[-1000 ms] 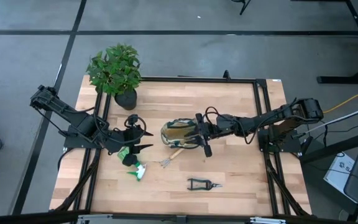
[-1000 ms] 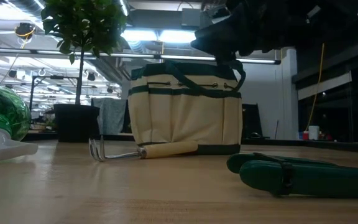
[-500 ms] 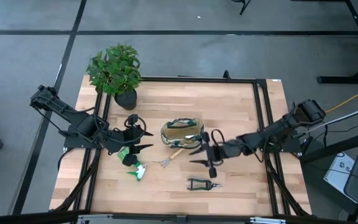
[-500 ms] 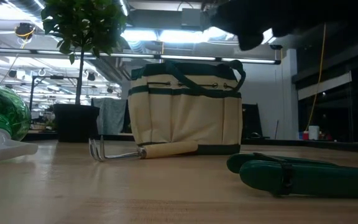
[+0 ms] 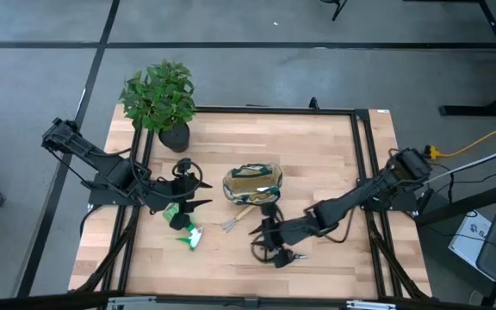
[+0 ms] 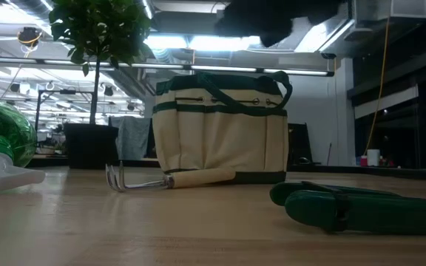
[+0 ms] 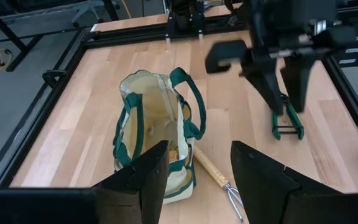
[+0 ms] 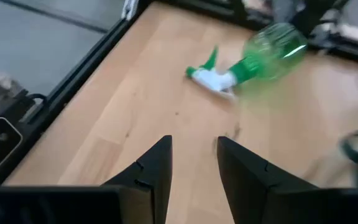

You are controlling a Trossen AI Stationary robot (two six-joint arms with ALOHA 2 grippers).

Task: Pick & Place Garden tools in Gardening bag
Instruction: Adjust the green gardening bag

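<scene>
Rake (image 5: pixel 233 220) lies between bag (image 5: pixel 252 182) and shears (image 5: pixel 282 255).

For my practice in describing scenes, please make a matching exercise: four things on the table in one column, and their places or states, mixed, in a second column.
Things:
1. gardening bag
2. rake
3. pruning shears
4. spray bottle

Places or states:
A. under the right end effector
B. lying beside the left end effector
C. standing open at the table's middle
D. handle against the bag's base

Pairs: 1-C, 2-D, 3-A, 4-B
</scene>
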